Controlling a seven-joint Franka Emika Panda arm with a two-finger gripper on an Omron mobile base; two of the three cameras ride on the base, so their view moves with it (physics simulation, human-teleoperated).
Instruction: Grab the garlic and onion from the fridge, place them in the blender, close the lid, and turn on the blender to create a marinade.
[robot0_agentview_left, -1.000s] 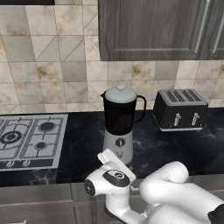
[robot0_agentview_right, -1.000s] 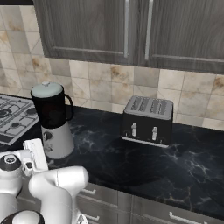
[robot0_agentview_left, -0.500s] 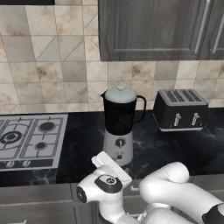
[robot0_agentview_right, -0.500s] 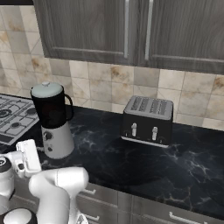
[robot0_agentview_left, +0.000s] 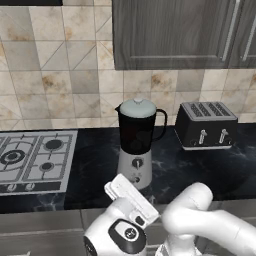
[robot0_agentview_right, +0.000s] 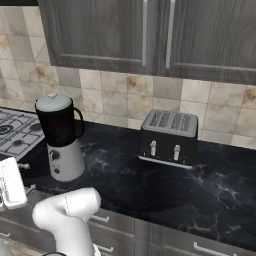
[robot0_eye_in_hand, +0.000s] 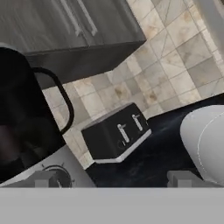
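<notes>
End effector (robot0_eye_in_hand: 113, 178) open, blender (robot0_agentview_left: 136, 142) lidded, black marble counter (robot0_agentview_right: 150, 175), tiled backsplash (robot0_agentview_left: 55, 95)

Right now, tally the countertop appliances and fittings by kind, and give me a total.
Blender, with lid on: 1
Toaster: 1
Gas hob: 1
Total: 3

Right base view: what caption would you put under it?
Lidded blender and black toaster on a dark marble counter under grey cabinets.
</notes>
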